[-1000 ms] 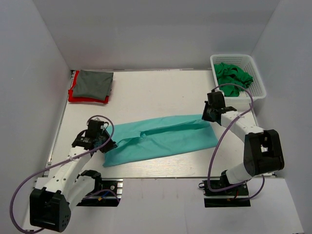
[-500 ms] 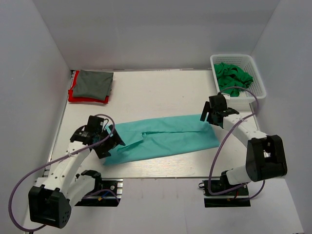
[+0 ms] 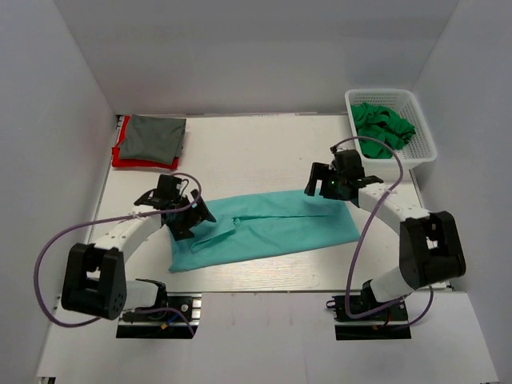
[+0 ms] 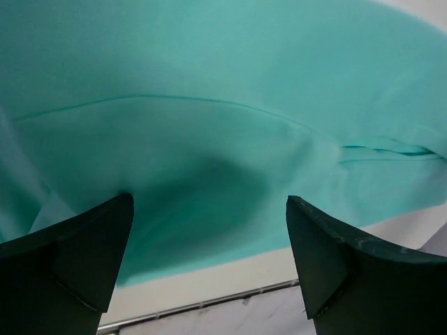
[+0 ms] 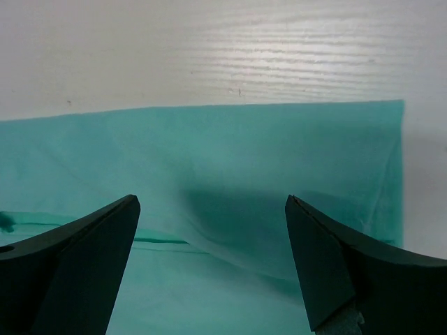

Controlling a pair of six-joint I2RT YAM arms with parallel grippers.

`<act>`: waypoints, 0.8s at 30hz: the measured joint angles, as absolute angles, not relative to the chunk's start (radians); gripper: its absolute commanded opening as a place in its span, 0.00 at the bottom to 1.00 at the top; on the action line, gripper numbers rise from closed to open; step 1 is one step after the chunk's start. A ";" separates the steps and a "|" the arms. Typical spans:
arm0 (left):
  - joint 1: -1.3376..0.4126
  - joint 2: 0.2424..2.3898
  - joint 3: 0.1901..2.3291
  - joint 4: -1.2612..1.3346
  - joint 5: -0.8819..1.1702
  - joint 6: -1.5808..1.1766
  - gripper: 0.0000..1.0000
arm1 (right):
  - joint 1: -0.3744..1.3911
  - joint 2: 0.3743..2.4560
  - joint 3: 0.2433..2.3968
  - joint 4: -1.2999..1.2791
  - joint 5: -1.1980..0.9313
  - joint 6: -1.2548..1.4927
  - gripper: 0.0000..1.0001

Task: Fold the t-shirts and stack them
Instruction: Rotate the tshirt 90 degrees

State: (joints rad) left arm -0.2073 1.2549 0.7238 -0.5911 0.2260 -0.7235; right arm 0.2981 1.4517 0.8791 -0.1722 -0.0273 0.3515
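A large light teal t-shirt [image 3: 268, 228] lies folded into a long band across the middle of the table. My left gripper [image 3: 194, 222] hovers open over its left end, with nothing between the fingers. In the left wrist view the teal cloth [image 4: 209, 105] fills the frame beyond the open gripper [image 4: 209, 209]. My right gripper [image 3: 314, 186] stands open above the band's far right edge. The right wrist view shows the teal cloth [image 5: 244, 153] under the empty gripper [image 5: 209, 206]. A folded dark grey t-shirt [image 3: 154, 138] rests on a red t-shirt [image 3: 126, 161] at the back left.
A white lattice basket [image 3: 422, 132] at the back right holds crumpled bright green t-shirts [image 3: 382, 124]. White walls close in the table on the left, back and right. The table's near edge [image 4: 209, 296] runs just past the teal band.
Both grippers were shut on the teal t-shirt's ends; they have opened, let go and moved inward over it. The band now lies flat on the table.
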 measured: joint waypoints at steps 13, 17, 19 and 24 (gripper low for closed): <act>-0.217 1.642 0.904 -0.355 0.221 -0.726 1.00 | 0.311 1.599 0.843 -0.155 -0.213 0.297 0.90; -0.218 1.892 1.200 -0.306 0.211 -0.682 1.00 | 0.387 1.548 0.787 -0.173 -0.290 0.252 0.90; -0.219 2.101 1.491 -0.340 0.204 -0.649 1.00 | 0.445 1.531 0.770 -0.188 -0.336 0.232 0.90; -0.221 2.651 2.318 -0.321 0.251 -0.630 1.00 | 0.601 1.525 0.777 -0.290 -0.443 0.189 0.90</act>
